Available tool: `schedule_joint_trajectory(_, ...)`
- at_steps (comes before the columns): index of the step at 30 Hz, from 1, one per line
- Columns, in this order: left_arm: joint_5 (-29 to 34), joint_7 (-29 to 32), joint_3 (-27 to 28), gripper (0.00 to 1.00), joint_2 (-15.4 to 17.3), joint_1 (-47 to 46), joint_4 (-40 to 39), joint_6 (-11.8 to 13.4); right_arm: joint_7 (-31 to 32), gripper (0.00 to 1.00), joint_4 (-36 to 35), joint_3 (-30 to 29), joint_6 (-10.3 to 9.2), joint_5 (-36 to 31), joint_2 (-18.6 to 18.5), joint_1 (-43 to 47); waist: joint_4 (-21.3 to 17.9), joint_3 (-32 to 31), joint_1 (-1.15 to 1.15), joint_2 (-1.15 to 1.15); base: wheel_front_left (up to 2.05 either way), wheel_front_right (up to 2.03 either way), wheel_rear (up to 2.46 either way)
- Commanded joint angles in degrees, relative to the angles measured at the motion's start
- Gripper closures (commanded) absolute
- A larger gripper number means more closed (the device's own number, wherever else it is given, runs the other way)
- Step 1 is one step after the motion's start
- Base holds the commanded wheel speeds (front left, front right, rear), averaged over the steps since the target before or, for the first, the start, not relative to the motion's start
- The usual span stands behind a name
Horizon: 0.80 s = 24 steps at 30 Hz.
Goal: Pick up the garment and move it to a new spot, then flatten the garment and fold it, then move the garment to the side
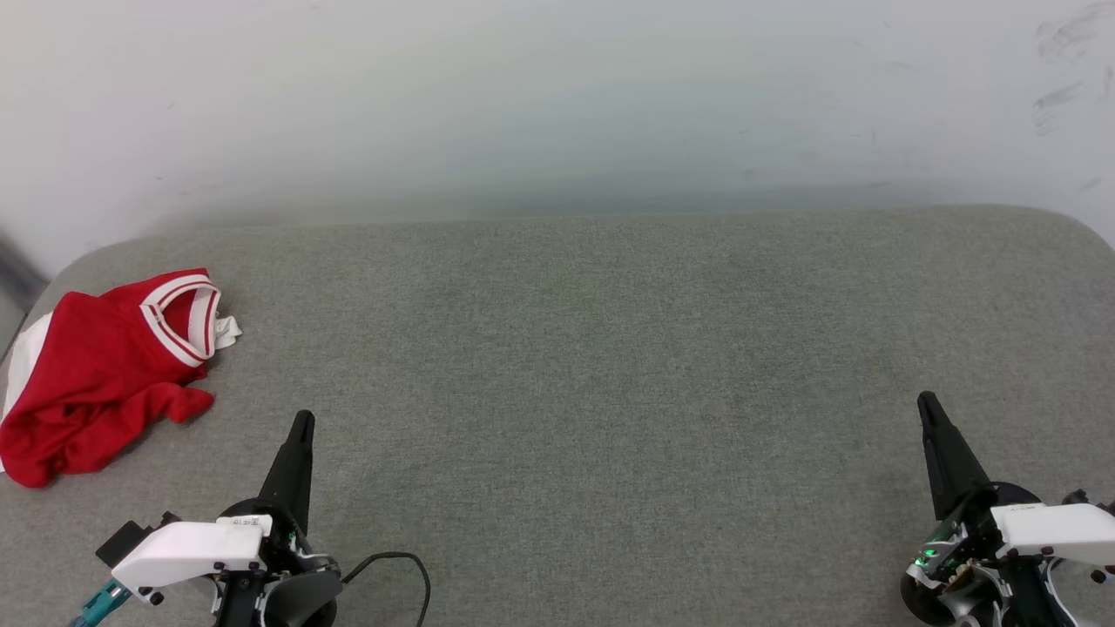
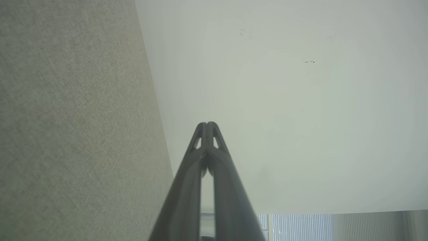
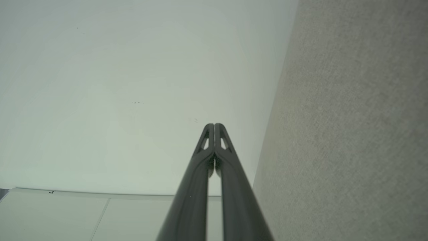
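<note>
Left gripper (image 1: 302,421), at lower left of the head view: jaws pressed together tip to tip, empty, pointing up and leaning slightly right. Right gripper (image 1: 926,402), at lower right: jaws likewise closed and empty, leaning slightly left. A white wrist housing (image 1: 187,549) sits behind the left gripper.

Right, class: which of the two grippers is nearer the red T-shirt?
The left gripper, at the lower left. The red T-shirt lies crumpled just off to its left; the right gripper sits far across the grey surface.
</note>
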Motion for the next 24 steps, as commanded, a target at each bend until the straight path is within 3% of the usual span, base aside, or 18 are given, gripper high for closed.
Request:
schedule_joint_trajectory(1, 0.2, 0.2, 0.2, 1.00, -0.1, -0.5, 0.1, -0.2, 0.1, 1.00, 0.1, 0.0, -0.02, 0.2, 0.1, -0.6, 0.0, 0.0, 0.00, 0.00, 0.00, 0.00, 0.00)
schedule_joint_trajectory(14, 0.2, 0.2, 0.2, 1.00, -0.1, -0.5, 0.1, -0.2, 0.1, 1.00, 0.1, 0.0, -0.02, 0.2, 0.1, -0.6, 0.0, 0.0, 0.00, 0.00, 0.00, 0.00, 0.00)
schedule_joint_trajectory(15, 0.0, 0.0, 0.0, 0.00, 0.0, 0.1, 0.2, 0.0, 0.0, 0.00, 0.2, 0.0, 0.00, 0.0, 0.0, 0.1, 0.0, 0.0, 0.00, 0.00, 0.00, 0.00, 0.00)
schedule_joint_trajectory(24, 0.8, -1.6, -0.6, 0.00, -0.2, 2.4, 1.1, 0.1, -1.6, 0.00, 1.1, 0.9, -0.01, -0.9, 0.1, 2.4, 0.0, 0.1, 0.00, 0.00, 0.00, 0.00, 0.00)
